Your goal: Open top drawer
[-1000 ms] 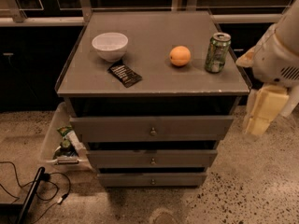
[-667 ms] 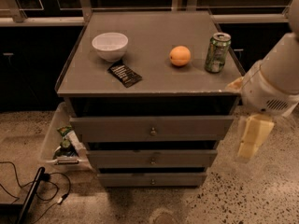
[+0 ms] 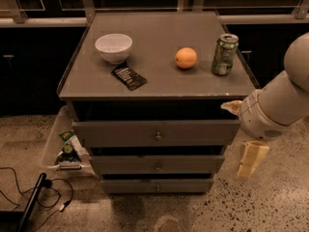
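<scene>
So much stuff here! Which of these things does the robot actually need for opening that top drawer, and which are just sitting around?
Part of the job: top drawer with its brass knob; gripper, hanging right of the cabinet, apart from it.

Just lying about: white bowl, orange, green can, dark packet on the top; middle drawer, bottom drawer; bin on the floor.

Dim light falls on a speckled beige terrazzo floor (image 3: 275, 204). Dark cabinets (image 3: 29, 71) line the back. A clear plastic bin (image 3: 50, 151) and black cables (image 3: 17, 190) lie at the left. The end effector (image 3: 252, 159) hangs low on the right, beside the grey wooden table (image 3: 159, 81).
</scene>
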Robot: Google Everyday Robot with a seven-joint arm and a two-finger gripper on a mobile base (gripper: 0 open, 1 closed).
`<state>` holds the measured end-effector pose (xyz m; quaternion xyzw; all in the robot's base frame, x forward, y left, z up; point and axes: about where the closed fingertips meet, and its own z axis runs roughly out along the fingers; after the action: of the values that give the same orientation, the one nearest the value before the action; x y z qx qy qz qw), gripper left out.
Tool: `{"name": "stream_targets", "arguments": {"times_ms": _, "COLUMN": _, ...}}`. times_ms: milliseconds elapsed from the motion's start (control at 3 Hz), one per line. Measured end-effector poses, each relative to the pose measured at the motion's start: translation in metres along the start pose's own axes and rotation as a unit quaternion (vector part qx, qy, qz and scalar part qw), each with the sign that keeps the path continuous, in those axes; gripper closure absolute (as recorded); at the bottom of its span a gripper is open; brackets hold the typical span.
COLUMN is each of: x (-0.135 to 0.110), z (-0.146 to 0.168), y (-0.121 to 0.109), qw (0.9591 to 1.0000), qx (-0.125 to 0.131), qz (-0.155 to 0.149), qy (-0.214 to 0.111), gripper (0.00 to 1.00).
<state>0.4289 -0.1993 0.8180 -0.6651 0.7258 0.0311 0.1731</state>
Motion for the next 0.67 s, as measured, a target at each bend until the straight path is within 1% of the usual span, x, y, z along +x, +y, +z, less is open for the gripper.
{"name": "stream_targets", "arguments": {"times_ms": 333, "x": 0.000, "z": 0.001, "y": 0.000, "qw": 1.0000, "qx": -0.001, "qz": 0.000, "qy": 0.000, "gripper": 0.00}}
{"name": "stream_targets", "arguments": {"times_ms": 667, "x": 0.009, "z": 0.031, "y": -0.008, "qw": 0.9999, "qx": 0.001, "qz": 0.004, "qy": -0.012, "gripper": 0.00}}
